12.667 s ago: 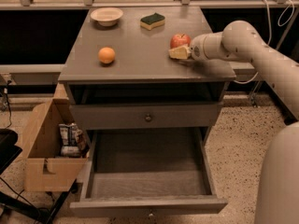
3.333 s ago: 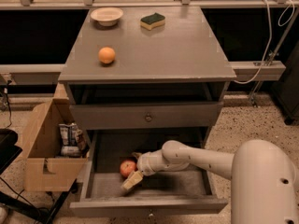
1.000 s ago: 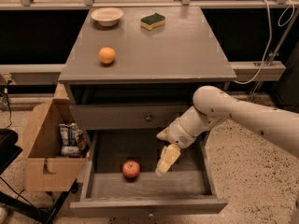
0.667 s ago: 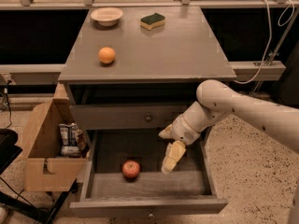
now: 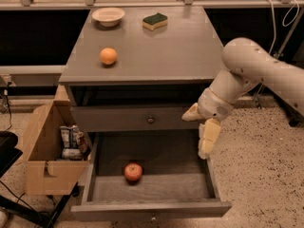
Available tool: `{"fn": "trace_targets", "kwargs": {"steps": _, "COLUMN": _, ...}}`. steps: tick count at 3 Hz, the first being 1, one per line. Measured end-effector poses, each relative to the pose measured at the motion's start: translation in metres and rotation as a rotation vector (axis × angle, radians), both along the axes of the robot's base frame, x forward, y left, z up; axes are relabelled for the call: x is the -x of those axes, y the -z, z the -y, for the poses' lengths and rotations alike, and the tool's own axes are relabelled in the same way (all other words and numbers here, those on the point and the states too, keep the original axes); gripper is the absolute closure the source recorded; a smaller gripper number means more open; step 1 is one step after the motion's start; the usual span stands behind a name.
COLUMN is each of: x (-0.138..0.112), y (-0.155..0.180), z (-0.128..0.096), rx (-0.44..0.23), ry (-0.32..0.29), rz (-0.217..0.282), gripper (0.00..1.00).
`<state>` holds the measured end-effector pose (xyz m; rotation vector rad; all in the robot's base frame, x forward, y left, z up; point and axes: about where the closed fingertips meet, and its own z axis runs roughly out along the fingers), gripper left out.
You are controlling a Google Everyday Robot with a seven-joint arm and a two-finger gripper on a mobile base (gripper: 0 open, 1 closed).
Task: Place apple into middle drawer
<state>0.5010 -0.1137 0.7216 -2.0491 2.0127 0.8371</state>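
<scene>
The red apple (image 5: 133,172) lies on the dark floor of the open middle drawer (image 5: 152,208), left of centre and towards the front. My gripper (image 5: 194,136) hangs above the drawer's right side, just below the upper drawer front. It is open and empty, well to the right of the apple and above it, and does not touch it. The pale arm reaches in from the right.
On the cabinet top are an orange fruit (image 5: 108,56), a white bowl (image 5: 108,16) and a green-and-yellow sponge (image 5: 155,21). The upper drawer (image 5: 150,119) is shut. A cardboard box (image 5: 47,151) with packets stands on the floor to the left of the cabinet.
My gripper has come down and shifted right, away from the apple. The apple has moved from the cabinet top to the drawer floor.
</scene>
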Motion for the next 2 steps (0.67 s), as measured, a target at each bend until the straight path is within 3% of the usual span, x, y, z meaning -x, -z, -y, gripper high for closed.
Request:
{"fn": "trace_targets", "kwargs": {"steps": 1, "x": 0.007, "y": -0.056, "z": 0.042, "rx": 0.039, "ry": 0.057, "rz": 0.077, "gripper": 0.0}}
{"fn": "trace_targets", "kwargs": {"steps": 2, "x": 0.0, "y": -0.093, "z": 0.086, "rx": -0.032, "ry": 0.261, "rz": 0.205, "gripper": 0.0}}
